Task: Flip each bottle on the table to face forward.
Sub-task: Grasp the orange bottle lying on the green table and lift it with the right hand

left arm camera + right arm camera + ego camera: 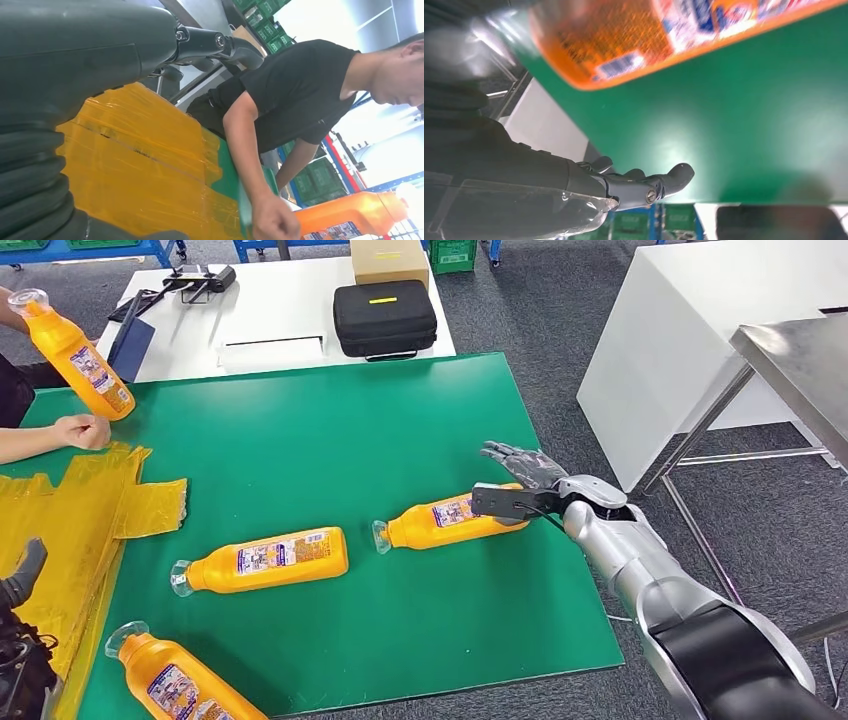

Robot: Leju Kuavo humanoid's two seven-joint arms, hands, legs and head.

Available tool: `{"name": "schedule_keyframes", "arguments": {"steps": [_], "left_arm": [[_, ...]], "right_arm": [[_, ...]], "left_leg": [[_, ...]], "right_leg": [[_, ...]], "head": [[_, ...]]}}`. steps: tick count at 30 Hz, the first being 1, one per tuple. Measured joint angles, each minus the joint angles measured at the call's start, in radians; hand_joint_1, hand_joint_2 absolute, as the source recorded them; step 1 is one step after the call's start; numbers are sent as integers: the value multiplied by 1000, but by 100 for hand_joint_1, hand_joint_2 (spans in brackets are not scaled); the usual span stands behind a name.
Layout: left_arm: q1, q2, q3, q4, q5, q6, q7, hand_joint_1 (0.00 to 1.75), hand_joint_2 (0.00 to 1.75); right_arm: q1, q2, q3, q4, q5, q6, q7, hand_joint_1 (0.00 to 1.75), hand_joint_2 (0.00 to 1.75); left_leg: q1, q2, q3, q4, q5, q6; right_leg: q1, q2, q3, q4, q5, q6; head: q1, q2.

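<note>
1. Orange bottle (175, 688) lay nearest, at the green table (400, 640) edge; left hand (20, 580) unclear, state not discernible.
2. Middle bottle (265, 560) lay on its side.
3. Right hand (515, 485), fingers spread, empty, was above the third bottle (445, 520); a firm mid-body grasp would likely aid turning.
4. Person's hand (82, 430) held a far bottle (75, 355).

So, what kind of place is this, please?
Probably a workshop or robot test area, not a home: a green work table with orange bottles laid out, green storage crates on blue racks behind a person, grey floor carpet, and a steel bench.
</note>
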Motion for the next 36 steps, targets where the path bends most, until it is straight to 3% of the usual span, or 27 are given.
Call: {"name": "schedule_keyframes", "arguments": {"steps": [12, 21, 27, 29, 33, 34, 36], "left_arm": [[-9, 0, -12, 18, 10, 4, 0, 0, 175], [-16, 1, -15, 32, 8, 19, 0, 0, 175], [-19, 1, -16, 41, 7, 24, 0, 0, 175], [-19, 1, -16, 43, 7, 24, 0, 0, 175], [-21, 1, -16, 47, 2, 27, 0, 0, 175], [-21, 1, -17, 49, 0, 28, 0, 0, 175], [-23, 1, -17, 53, -3, 32, 0, 0, 175]], "right_arm": [[-11, 18, 54, 36, -1, 55, -47, 0, 175], [-20, 36, 141, 91, 78, 180, 56, 0, 175], [-36, 40, 177, 118, 87, 195, 71, 0, 175], [-38, 41, 182, 123, 88, 197, 72, 18, 175], [-46, 44, 199, 134, 103, 227, 88, 164, 175], [-48, 45, 205, 138, 109, 237, 96, 175, 175], [-50, 47, 216, 143, 120, 247, 114, 175, 175]], "left_leg": [[0, 0, 0, 0, 0, 0], [0, 0, 0, 0, 0, 0], [0, 0, 2, 0, 0, 0], [0, 0, 2, 0, 0, 0], [0, 0, 4, 0, 0, 0], [0, 0, 5, 0, 0, 0], [0, 0, 7, 0, -1, 0]], "right_leg": [[0, 0, 0, 0, 0, 0], [0, 0, 0, 0, 0, 0], [0, 0, 2, 0, 0, 0], [0, 0, 2, 0, 0, 0], [0, 0, 3, -1, 0, 0], [0, 0, 4, -1, 0, 0], [0, 0, 6, -1, 0, 0]], "head": [[0, 0], [0, 0], [0, 0], [0, 0], [0, 0], [0, 0], [0, 0]]}}
